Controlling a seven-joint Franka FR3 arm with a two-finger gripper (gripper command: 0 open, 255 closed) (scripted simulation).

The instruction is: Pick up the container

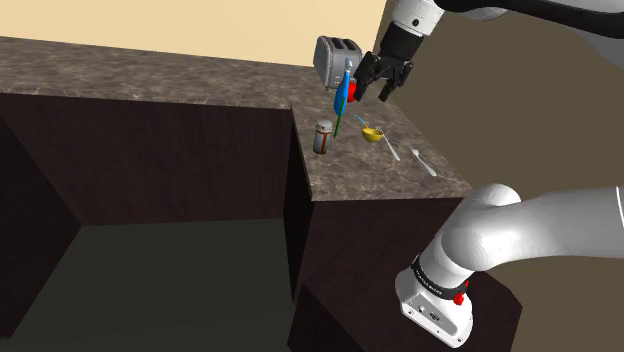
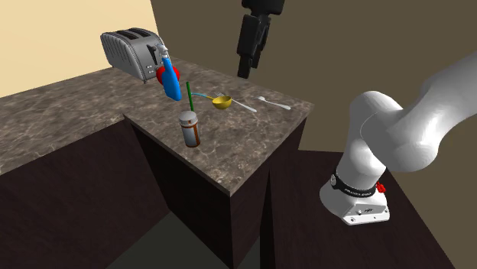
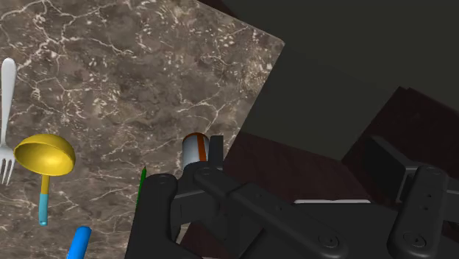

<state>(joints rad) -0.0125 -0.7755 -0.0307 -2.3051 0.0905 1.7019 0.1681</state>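
Approach step, by judgement; claw [image 1: 372,90] above tabletop [image 1: 380,178], parted, empty; jar [image 1: 323,137] upright near edge, untouched; next: shift over jar, descend, straddle, close.

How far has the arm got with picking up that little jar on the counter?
Nothing looks done yet: the container stands upright on the counter near its corner, untouched. In hand: the gripper hangs open and empty, high above the counter and apart from the container. Left, as I judge it: move over the container, come down, close on it and lift.
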